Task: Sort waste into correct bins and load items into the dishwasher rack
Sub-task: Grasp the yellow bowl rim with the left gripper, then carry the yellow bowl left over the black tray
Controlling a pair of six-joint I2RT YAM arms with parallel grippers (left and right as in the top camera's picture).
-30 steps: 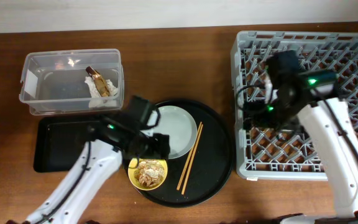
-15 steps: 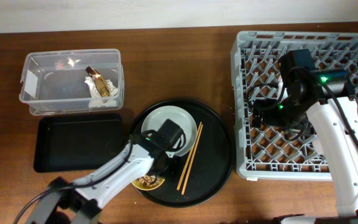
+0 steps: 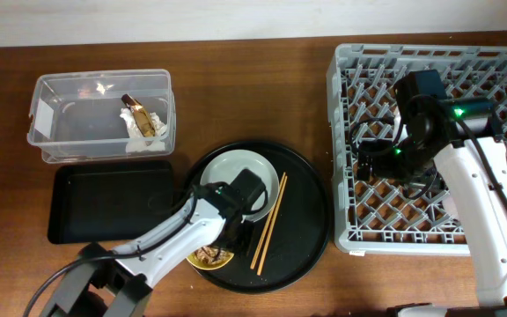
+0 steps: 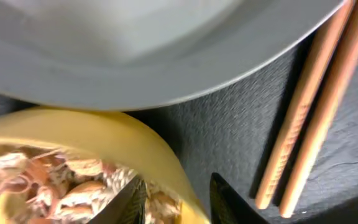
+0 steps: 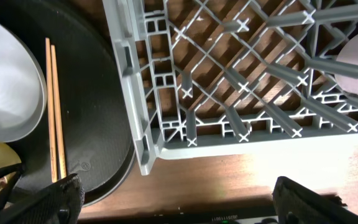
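Rim pinch setup: your left gripper (image 4: 176,202) has its jaws apart astride the yellow bowl (image 4: 73,134) rim, one finger inside and one outside, likely for lifting and tipping. The bowl sits at 7 o'clock on the round black tray (image 3: 306,238), glossy, holding tan crumbly food scraps (image 4: 48,186). Your right gripper (image 5: 176,186), fingers spread wide, hovers over the dishwasher rack (image 3: 429,62) at its 9 o'clock side, probably to keep clear.

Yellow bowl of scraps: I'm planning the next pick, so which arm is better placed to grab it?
Left: the left gripper straddles the rim of the yellow bowl; the right gripper hangs over the dishwasher rack.
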